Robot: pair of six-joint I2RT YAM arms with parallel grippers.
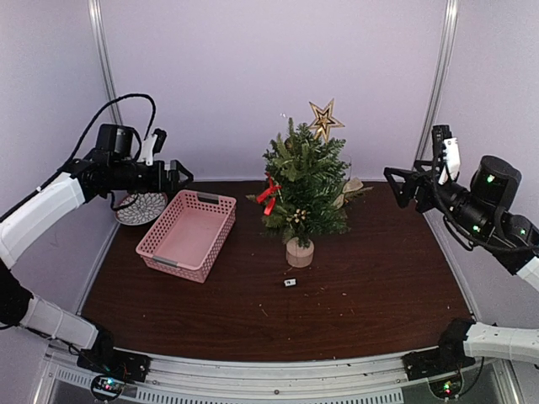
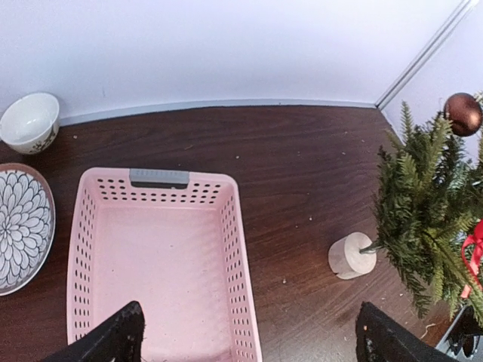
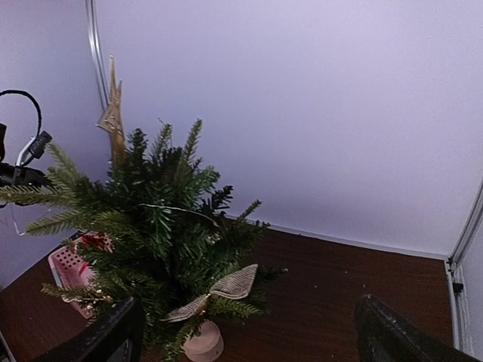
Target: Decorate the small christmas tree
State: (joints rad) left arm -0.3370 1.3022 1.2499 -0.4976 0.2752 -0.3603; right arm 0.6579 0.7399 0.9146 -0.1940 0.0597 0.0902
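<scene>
tree: the small christmas tree [image 1: 303,189] stands upright on the table [image 1: 362,286], mid-back, between both grippers and touching neither.
left gripper [image 1: 179,178]: jaws spread wide, holding nothing, left of the tree, by the basket [image 1: 187,234].
right gripper [image 1: 396,187]: jaws spread wide, holding nothing, right of the tree.
count: one tree, one star [image 1: 324,119], one red bow [image 1: 269,194], one basket, one plate [image 1: 141,208], one bowl [image 2: 30,121].
</scene>
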